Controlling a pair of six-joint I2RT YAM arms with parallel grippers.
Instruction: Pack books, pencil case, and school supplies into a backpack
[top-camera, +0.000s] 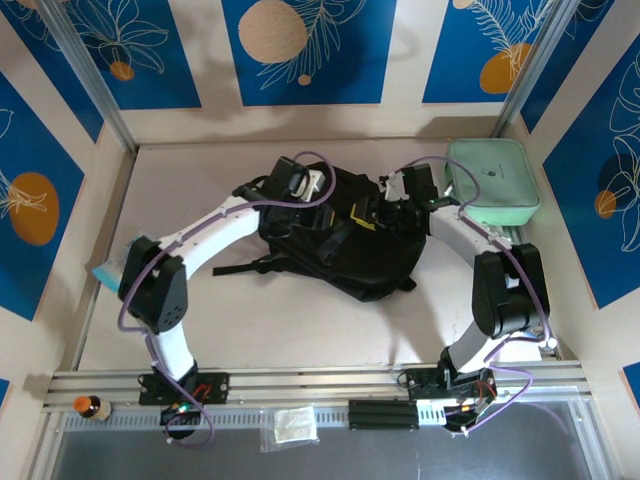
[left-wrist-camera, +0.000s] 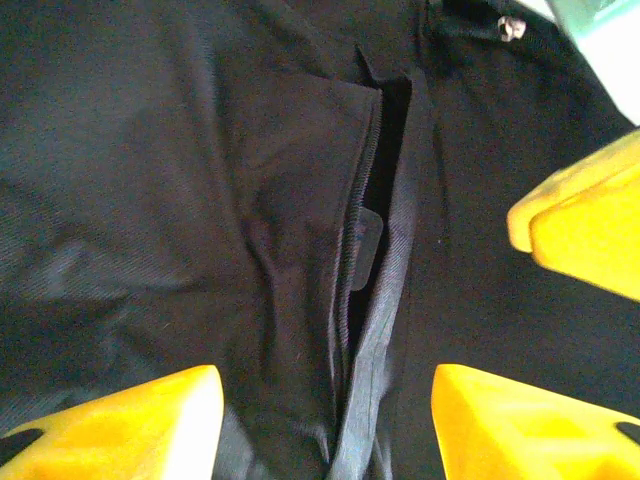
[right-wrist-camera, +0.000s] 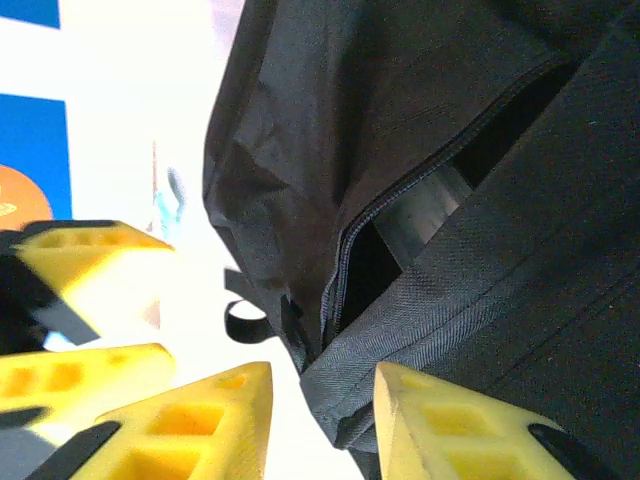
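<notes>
Mint-green case (top-camera: 492, 180) just beside backpack (top-camera: 370, 262), right arm (top-camera: 455, 232) between them

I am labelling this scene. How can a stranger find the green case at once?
Start at the far right corner of the table. The green case lies flat there, just beyond the right arm. It is pale mint with rounded corners, unlike the black backpack beside it.
</notes>
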